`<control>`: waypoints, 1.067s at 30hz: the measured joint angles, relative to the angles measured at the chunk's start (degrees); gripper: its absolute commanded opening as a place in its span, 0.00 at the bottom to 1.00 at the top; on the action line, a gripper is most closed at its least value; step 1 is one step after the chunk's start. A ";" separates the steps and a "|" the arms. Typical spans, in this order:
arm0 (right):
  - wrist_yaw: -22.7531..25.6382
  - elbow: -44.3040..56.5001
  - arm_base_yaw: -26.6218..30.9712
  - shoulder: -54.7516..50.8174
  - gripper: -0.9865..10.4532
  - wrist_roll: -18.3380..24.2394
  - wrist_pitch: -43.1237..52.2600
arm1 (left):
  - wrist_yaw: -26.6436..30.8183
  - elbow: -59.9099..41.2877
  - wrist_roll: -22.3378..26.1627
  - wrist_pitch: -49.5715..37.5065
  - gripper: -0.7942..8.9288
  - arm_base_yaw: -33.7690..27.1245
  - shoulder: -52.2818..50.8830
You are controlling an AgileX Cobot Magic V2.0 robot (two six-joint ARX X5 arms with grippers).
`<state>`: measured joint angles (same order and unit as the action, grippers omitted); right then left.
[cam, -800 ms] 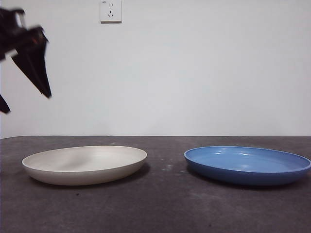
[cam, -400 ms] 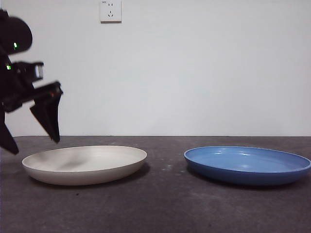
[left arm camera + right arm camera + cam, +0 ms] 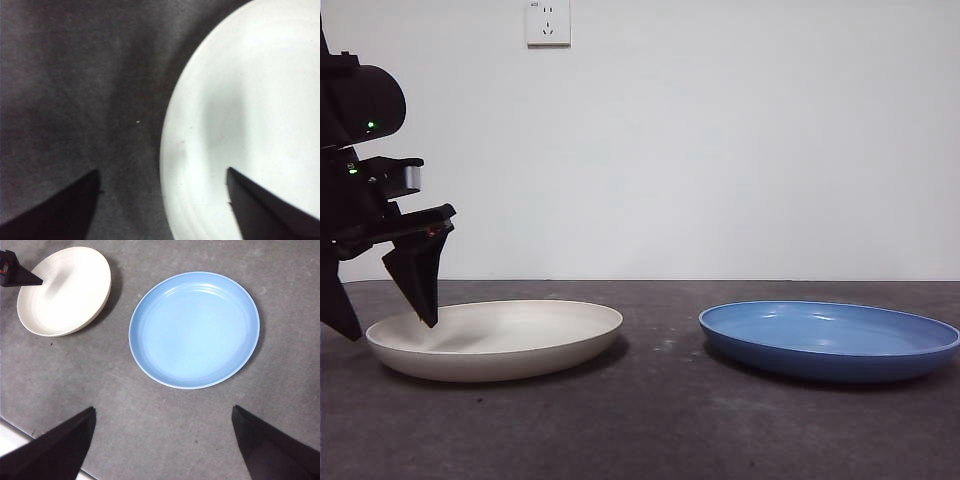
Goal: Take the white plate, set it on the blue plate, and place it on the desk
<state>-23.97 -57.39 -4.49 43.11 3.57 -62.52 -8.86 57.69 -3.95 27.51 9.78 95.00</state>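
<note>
The white plate lies on the left of the dark grey desk, and the blue plate lies on the right. My left gripper is open at the white plate's left rim, one jaw over the inside and one outside. In the left wrist view the gripper straddles the rim of the white plate. My right gripper is open and empty, high above the desk, with the blue plate and the white plate beyond it. It is out of the front view.
A white wall with a socket stands behind the desk. Bare desk separates the two plates. A pale strip past the desk's edge shows in a corner of the right wrist view.
My left gripper has come down from the upper left to the white plate's left rim, with its jaws apart. Neither plate has moved.
</note>
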 measured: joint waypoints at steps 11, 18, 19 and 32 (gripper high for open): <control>0.00 0.00 0.00 0.00 0.47 0.00 0.00 | 0.07 0.00 -0.04 1.68 0.16 0.22 0.00; 0.00 0.00 0.00 0.00 0.47 0.00 0.00 | 0.09 0.00 -1.07 1.46 0.09 0.22 0.00; 0.00 0.00 0.00 0.00 0.47 0.02 0.00 | 0.07 0.00 -1.36 1.25 0.09 0.22 0.00; 0.00 0.00 0.00 0.00 0.47 0.02 0.02 | -3.19 0.28 -4.85 1.64 0.09 0.20 -3.21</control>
<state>-23.97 -57.39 -4.49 43.11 3.60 -62.50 -12.05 57.98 -8.80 29.15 9.98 91.79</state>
